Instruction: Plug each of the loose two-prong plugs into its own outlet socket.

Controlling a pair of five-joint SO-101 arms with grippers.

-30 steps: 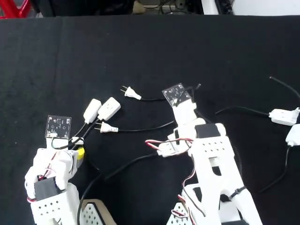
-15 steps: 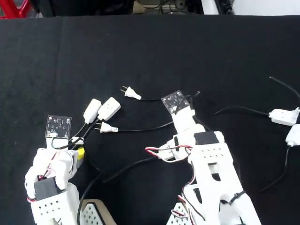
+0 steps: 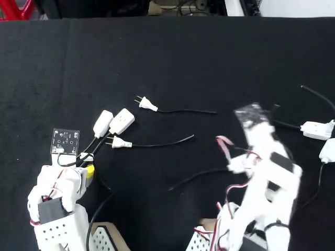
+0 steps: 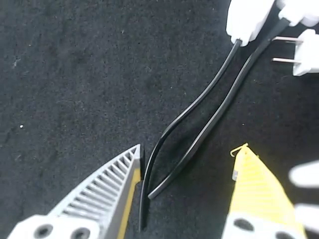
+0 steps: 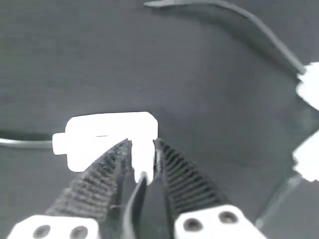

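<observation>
Two loose white two-prong plugs lie left of centre, one (image 3: 146,104) farther back and one (image 3: 119,142) nearer, each with a black cord. Two white outlet sockets (image 3: 122,121) lie side by side just left of them. My left gripper (image 4: 191,148) is open at the near left, and two black cords (image 4: 199,129) run between its grey and yellow fingers (image 4: 254,179); a plug's prongs (image 4: 286,50) show beyond. My right arm (image 3: 261,157) is at the right. My right gripper (image 5: 142,147) is closed and hovers over another white socket (image 5: 107,132).
Two more white sockets (image 3: 316,129) (image 3: 328,151) with black cords lie at the table's right edge. A small square board (image 3: 65,141) sits on the left arm. A loose cord end (image 3: 180,183) trails across the middle of the black cloth.
The right arm has swung from the centre, near the far plug's cord end, over to the right side. The left arm, plugs and left sockets have not moved.
</observation>
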